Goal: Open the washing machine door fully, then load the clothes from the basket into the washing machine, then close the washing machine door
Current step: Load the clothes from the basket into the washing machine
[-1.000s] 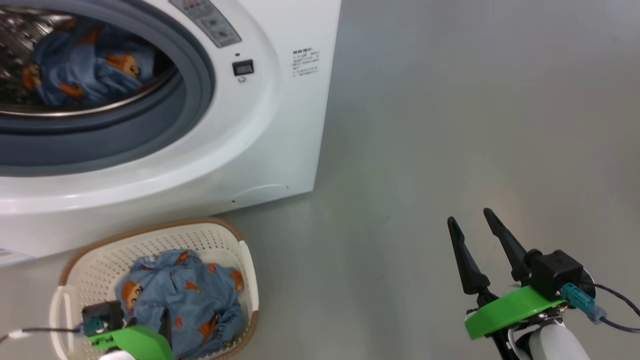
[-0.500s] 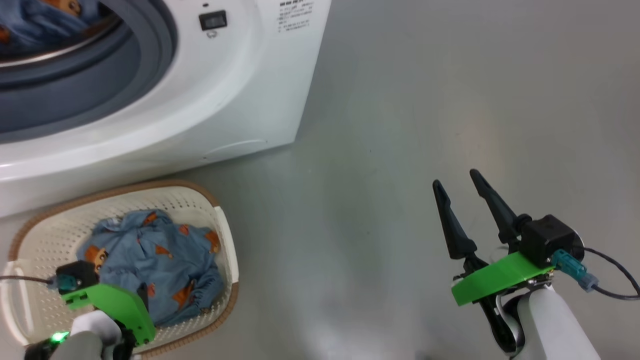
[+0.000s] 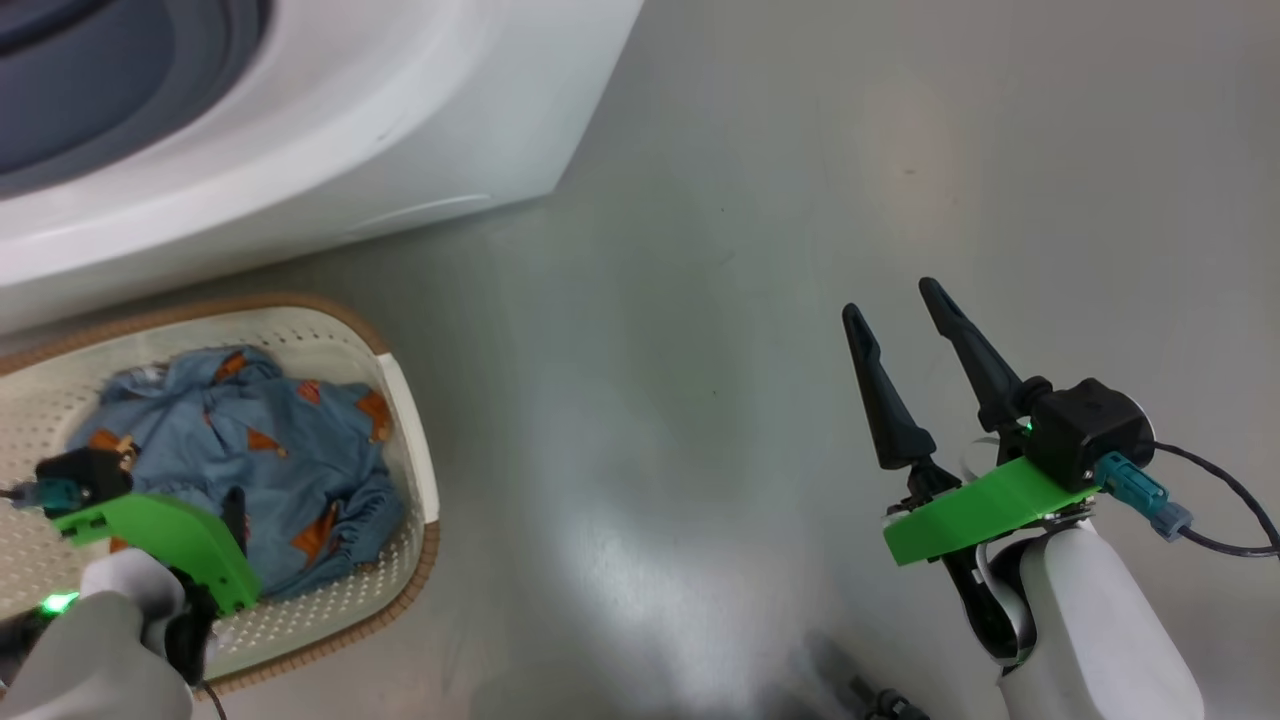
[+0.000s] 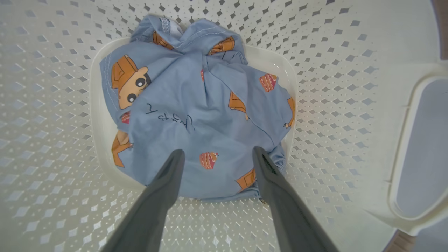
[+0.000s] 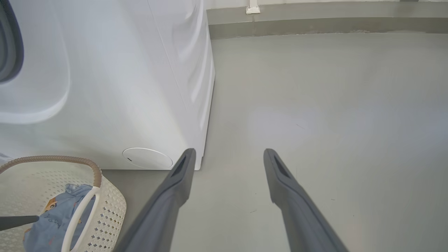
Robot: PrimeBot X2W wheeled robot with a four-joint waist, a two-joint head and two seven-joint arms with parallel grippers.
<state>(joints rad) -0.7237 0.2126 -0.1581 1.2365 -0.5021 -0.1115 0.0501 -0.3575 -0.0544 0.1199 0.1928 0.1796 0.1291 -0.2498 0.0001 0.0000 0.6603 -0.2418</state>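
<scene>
Head looks down; left wrist close over basket (image 4: 350, 52); right wrist low; basket shared.

A laundry corner in a bare, plain room: a big white boxy front-loading washing machine (image 5: 140, 87) stands directly on a smooth grey floor (image 5: 332, 105) that runs to a grey skirting strip (image 5: 315, 27). At the machine's front foot sits a cream perforated plastic basket (image 3: 413, 450) of light blue printed clothes (image 3: 250, 450).

**Green, black and white**

Right gripper (image 3: 889, 298): two long, dark, tapered fingers (image 3: 885, 420), bright green plate (image 3: 980, 510), black block (image 3: 1085, 425), teal plug (image 3: 1125, 480), thin black cable (image 3: 1220, 540), smooth white forearm (image 3: 1100, 630). Left gripper (image 4: 217, 151): same build, small green light (image 3: 55, 603) at wrist.
</scene>
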